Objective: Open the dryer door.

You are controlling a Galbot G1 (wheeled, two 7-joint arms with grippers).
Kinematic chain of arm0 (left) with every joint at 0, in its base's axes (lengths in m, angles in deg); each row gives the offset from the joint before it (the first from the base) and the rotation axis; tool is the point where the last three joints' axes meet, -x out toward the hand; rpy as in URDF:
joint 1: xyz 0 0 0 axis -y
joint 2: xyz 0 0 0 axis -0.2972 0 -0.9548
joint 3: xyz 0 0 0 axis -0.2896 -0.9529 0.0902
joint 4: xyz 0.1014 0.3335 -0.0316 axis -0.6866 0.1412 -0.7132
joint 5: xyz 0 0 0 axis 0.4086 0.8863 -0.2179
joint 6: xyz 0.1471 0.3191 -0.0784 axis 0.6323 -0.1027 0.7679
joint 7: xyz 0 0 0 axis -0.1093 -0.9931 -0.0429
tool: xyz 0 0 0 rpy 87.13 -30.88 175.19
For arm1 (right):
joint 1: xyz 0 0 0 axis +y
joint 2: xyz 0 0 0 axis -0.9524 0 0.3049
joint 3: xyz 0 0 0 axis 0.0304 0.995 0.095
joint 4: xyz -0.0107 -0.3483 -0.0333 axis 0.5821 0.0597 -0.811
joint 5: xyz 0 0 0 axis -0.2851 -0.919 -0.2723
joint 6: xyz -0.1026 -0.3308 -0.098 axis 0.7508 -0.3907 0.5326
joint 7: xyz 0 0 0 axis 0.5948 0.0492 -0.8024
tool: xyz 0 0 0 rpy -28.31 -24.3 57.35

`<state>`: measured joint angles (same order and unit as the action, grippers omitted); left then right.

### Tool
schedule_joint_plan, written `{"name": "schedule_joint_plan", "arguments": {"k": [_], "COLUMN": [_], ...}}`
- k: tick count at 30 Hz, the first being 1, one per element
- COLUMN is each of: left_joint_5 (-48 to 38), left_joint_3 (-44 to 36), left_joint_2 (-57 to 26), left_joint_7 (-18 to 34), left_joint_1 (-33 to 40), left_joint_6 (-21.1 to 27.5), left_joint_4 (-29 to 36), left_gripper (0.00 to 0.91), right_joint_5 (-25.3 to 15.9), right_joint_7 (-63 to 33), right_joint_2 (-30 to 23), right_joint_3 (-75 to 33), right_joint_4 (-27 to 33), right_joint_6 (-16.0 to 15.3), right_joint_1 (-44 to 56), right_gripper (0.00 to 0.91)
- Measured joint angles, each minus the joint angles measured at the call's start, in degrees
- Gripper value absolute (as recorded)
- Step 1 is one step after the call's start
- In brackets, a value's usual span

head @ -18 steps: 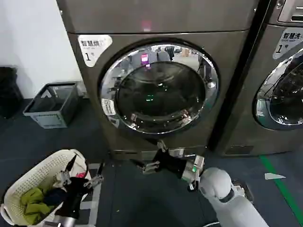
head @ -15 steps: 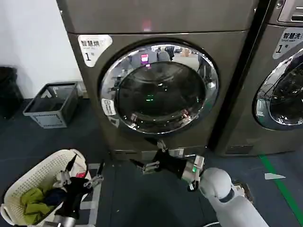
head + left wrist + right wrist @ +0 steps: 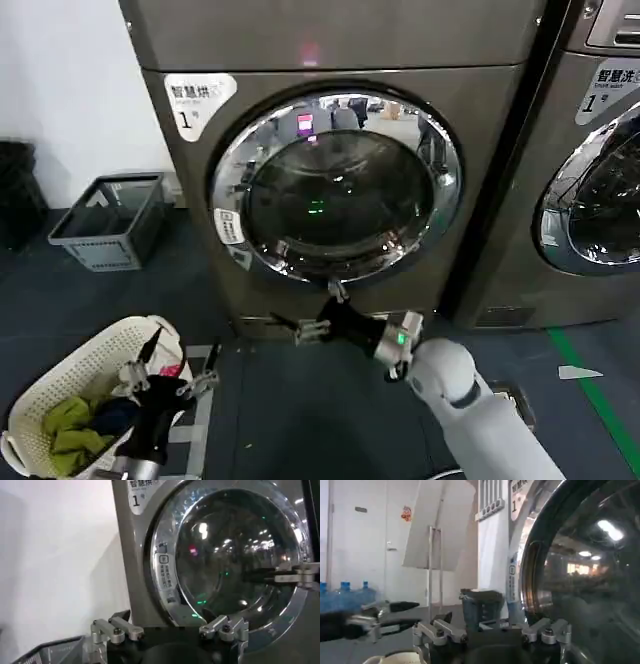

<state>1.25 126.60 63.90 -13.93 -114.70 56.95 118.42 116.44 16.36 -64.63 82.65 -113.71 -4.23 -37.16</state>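
I've lifted the right gripper (image 3: 312, 318) closer under the dryer door (image 3: 336, 186), jaws spread and empty. Door's still shut, so no grab yet. Left gripper (image 3: 170, 368) waits, jaws apart, over the laundry basket (image 3: 60, 380).

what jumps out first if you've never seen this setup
The dryer door, a wide chrome ring around dark glass, shut and dominating the machine front. Just below its rim hovers the open right gripper, while the open left gripper hangs over a white laundry basket at lower left.

The dryer door (image 3: 337, 187) is seen shut flush against the machine's front. A wide chrome ring is set around dark tinted glass, and the round door spans nearly the machine's width
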Motion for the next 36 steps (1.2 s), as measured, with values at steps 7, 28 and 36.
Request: {"name": "schedule_joint_plan", "arguments": {"k": [7, 28, 36], "left_joint_5": [-0.1, -0.1, -0.1], "left_joint_3": [0.0, 0.0, 0.1], "left_joint_2": [0.0, 0.1, 0.1], "left_joint_7": [0.0, 0.0, -0.1], "left_joint_1": [0.1, 0.0, 0.1], "left_joint_6": [0.1, 0.0, 0.0], "left_joint_4": [0.0, 0.7, 1.2], "left_gripper": [0.907, 0.907, 0.907], "right_joint_5": [0.2, 0.9, 0.8], "right_joint_7": [0.0, 0.9, 1.2], "right_joint_2": [-2.7, -8.1, -10.1], "right_joint_3": [2.4, 7.7, 9.1], "right_joint_4": [4.8, 17.6, 21.0], "right_joint_6": [0.0, -0.1, -0.1], "right_joint_1": [-5.7, -15.6, -17.2], "right_gripper": [0.907, 0.907, 0.907]}}
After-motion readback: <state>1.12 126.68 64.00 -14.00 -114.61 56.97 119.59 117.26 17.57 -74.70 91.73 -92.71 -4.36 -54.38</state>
